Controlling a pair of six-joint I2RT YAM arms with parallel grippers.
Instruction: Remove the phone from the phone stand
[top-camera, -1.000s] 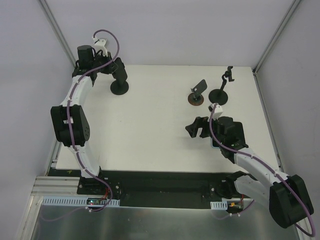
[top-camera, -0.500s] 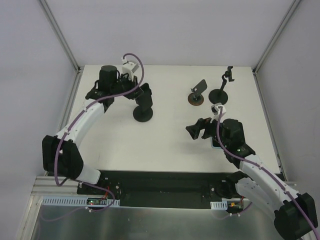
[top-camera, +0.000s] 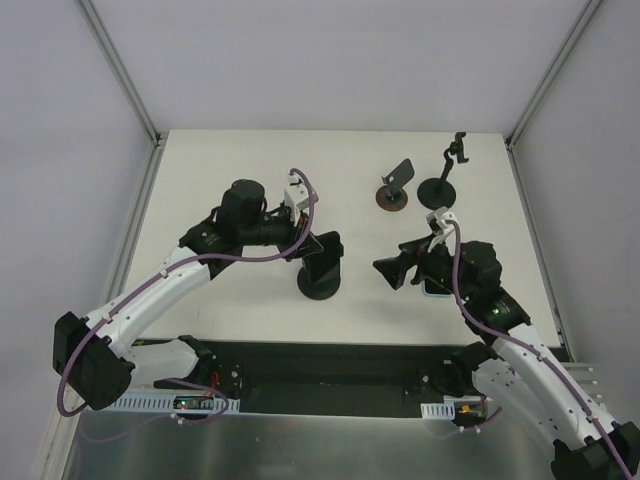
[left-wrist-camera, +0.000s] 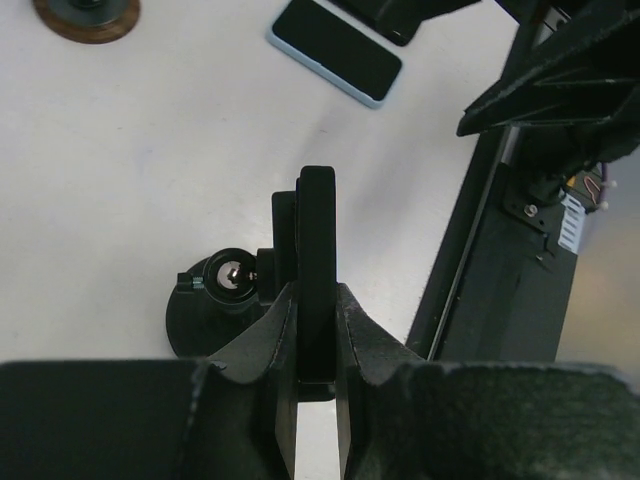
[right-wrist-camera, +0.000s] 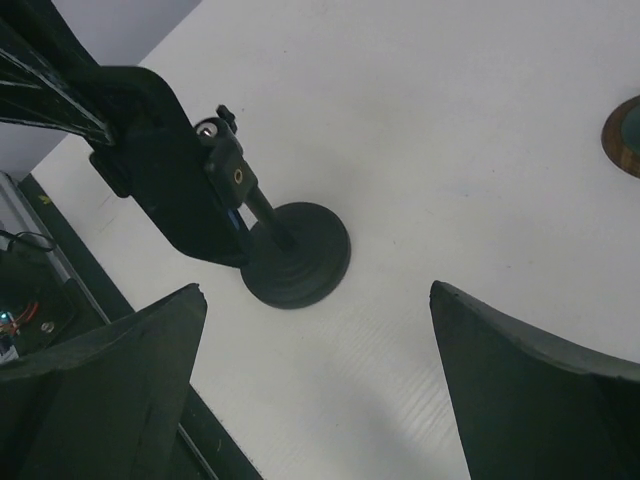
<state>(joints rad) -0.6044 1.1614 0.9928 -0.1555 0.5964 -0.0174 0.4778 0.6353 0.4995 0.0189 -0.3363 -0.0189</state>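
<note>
The white table carries everything, and the left arm reaches from 8 o'clock toward its centre, while the right arm comes in from 5 o'clock. The phone stand is just on the 6 o'clock side of the centre, and its round base seems to rest on the table. In its holder sits a dark slab that I take for the phone, upright and seen edge-on from the left wrist. The left gripper is clamped on this slab from both flat sides. The right gripper has its fingers wide apart and holds nothing; it hangs at 3 o'clock of the stand, near it but not touching. Two other stands are at 1 o'clock, well apart. A second phone in a light-blue case lies flat at 4 o'clock, under the right arm. The main danger, in my judgement, is that nothing holds the base: if the left gripper pulls, the whole stand may rise or tip with the phone. The grip is also narrow, so the phone may slip and drop. The two arms are close, and a careless move could make them collide.
</note>
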